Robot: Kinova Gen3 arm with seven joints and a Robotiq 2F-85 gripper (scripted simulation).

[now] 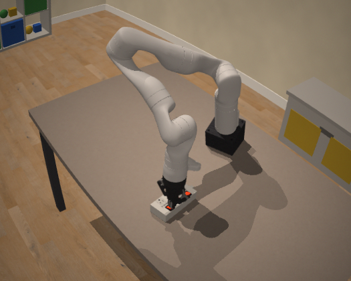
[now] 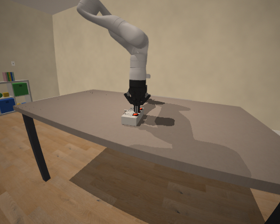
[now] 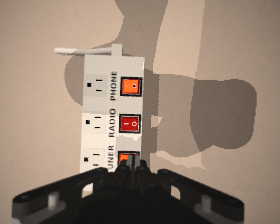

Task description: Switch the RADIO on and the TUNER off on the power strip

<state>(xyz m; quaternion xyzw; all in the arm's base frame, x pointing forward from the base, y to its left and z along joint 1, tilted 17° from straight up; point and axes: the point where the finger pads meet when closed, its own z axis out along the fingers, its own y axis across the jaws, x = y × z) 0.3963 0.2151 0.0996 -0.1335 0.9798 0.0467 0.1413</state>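
A white power strip (image 3: 112, 117) lies flat on the table, the right way up; it also shows in the top and exterior views (image 1: 172, 205) (image 2: 132, 116). It has three red rocker switches. The PHONE switch (image 3: 131, 87) glows bright orange. The RADIO switch (image 3: 130, 123) is a darker red. The TUNER switch (image 3: 129, 158) glows orange and is partly hidden by my fingers. My gripper (image 3: 133, 163) (image 1: 170, 205) (image 2: 136, 111) is shut and empty, pointing straight down, with its fingertips on or just above the TUNER switch.
The arm's black base (image 1: 225, 136) stands on the table behind the strip. A grey cabinet with yellow doors (image 1: 323, 132) stands at the right, off the table. A shelf with coloured boxes (image 1: 16, 15) stands far left. The strip lies near the table's front edge.
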